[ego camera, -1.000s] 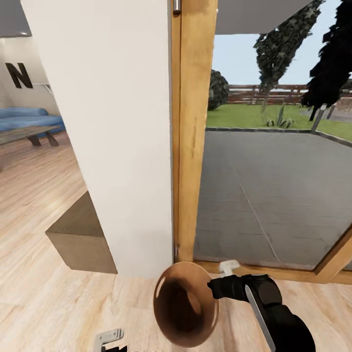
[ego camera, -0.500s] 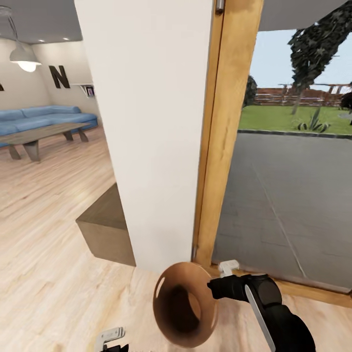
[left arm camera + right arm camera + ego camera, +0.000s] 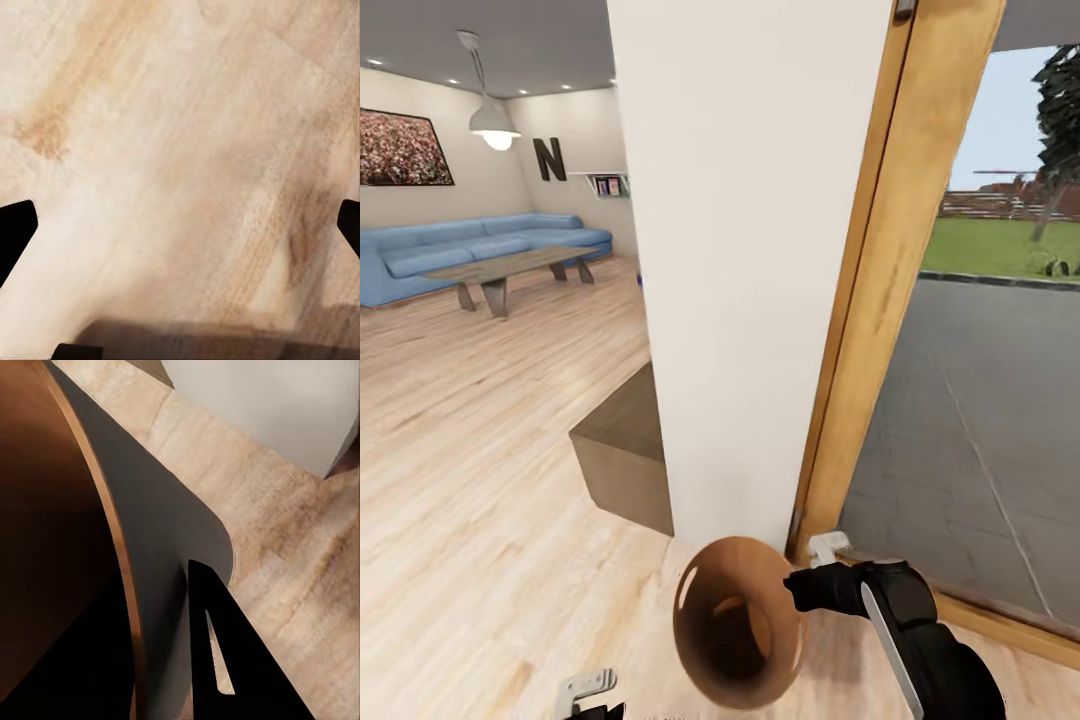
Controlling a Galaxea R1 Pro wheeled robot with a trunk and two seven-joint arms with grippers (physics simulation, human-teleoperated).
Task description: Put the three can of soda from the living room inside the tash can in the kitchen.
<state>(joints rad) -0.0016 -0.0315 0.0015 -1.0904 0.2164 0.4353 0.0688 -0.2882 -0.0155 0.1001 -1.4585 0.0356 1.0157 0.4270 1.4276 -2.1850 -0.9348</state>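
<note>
The tash can (image 3: 740, 620), a coppery brown tapered bin, hangs tilted low in the head view with its mouth facing me. My right gripper (image 3: 800, 590) is shut on its rim. The right wrist view looks along the bin's glossy brown wall (image 3: 60, 547) with one dark finger (image 3: 225, 660) beside it. My left gripper (image 3: 588, 692) pokes in at the head view's lower edge; in the left wrist view it (image 3: 180, 225) is open over bare wood floor. The living room lies at far left, with its blue sofa (image 3: 450, 250), coffee table (image 3: 510, 268) and black letter N (image 3: 549, 158). The cans of soda are out of view, but for a blue one just showing at the pillar's left edge.
A white wall pillar (image 3: 750, 250) stands right in front of me, with a low wooden box (image 3: 625, 450) at its left foot. To the right is a wood-framed glass door (image 3: 880, 300) with a grey patio behind it. Pale wood floor (image 3: 480, 450) stretches left toward the sofa.
The head view has swung left, so the pillar and door slid right and more of the living room shows. Both grippers and the bin keep their places in the picture.
</note>
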